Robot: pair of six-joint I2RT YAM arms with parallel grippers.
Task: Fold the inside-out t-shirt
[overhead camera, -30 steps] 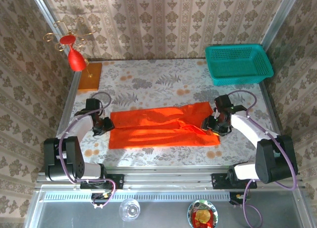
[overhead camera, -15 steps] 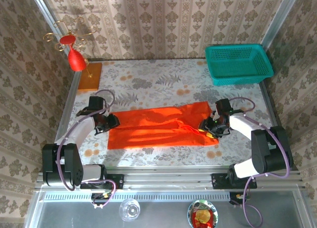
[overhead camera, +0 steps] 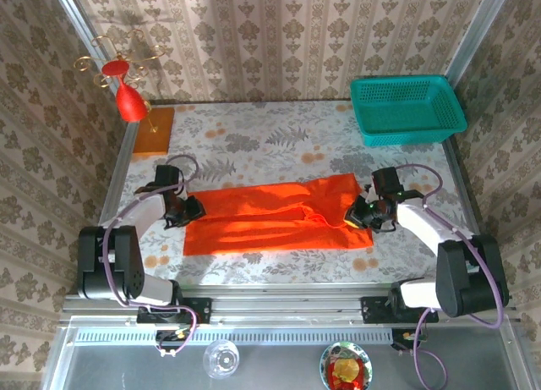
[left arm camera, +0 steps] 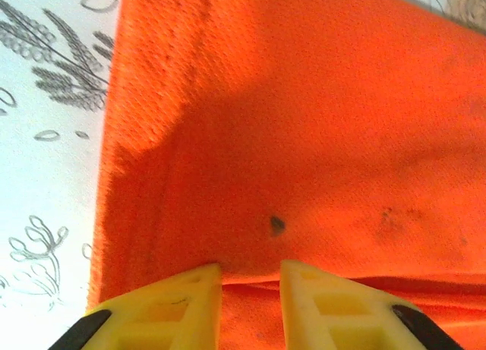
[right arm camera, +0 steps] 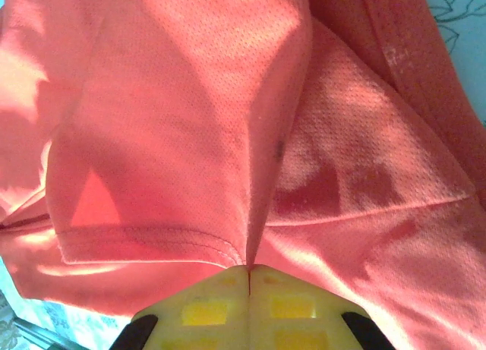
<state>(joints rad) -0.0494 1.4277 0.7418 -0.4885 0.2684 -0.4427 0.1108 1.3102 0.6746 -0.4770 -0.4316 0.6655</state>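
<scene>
Orange-red cloth lies right ahead of both pairs of fingers. The shirt (overhead camera: 270, 216) is flat on the table (overhead camera: 279, 136), stretched in a long strip between the two grippers.

The left gripper (left arm camera: 250, 278) has its yellow fingers (left arm camera: 182, 304) a little apart. Their tips sit on the shirt's end, and a low fold lies right at the tips. It is hard to tell if any cloth is caught. A small dark speck sits just ahead of them. The shirt's side edge runs just left of these fingers, with bare table past it.

The right gripper (right arm camera: 249, 270) is closed tight on a raised fold of shirt. The fold goes in between the fingers and is hidden there. A hem lies just left of them.

Both pairs of fingers are cut off at the bottom of the wrist pictures. Beyond the right fingers, well apart, stands a green basket (overhead camera: 409, 137), with open table between.
</scene>
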